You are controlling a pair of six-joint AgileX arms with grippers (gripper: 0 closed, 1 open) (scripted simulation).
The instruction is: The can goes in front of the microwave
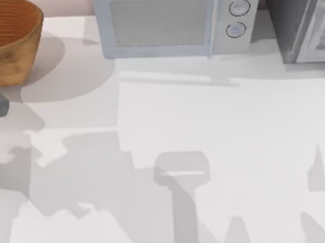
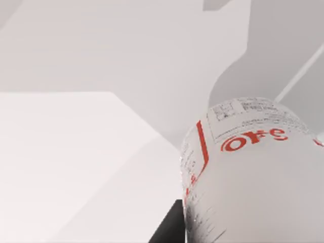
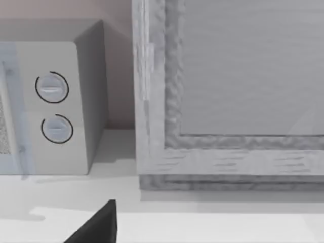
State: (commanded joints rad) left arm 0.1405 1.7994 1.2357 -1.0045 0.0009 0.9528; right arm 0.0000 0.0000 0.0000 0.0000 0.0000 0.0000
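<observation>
The can sits very close to the left wrist camera, a white cylinder with red lettering, a red line edging its label and blocks of small grey print. A dark finger of the left gripper shows just beside its lower edge, but whether the claw is clamped on the can or merely next to it cannot be told. Behind the can lies pale table surface crossed by grey shadows; where the can stands relative to the microwave cannot be told from this view.

From above, the microwave stands at the far edge of the table, a wide light grey-white box with a mesh-grey window, a vertical handle and two round knobs at its right end. The woven basket stands to the microwave's left, and the darker grey appliance to its right. The table in front of the microwave carries arm shadows.

In the right wrist view, the microwave's knobs and the darker appliance's framed door are close ahead, with a dark fingertip of the right gripper low in view; its state cannot be told.
</observation>
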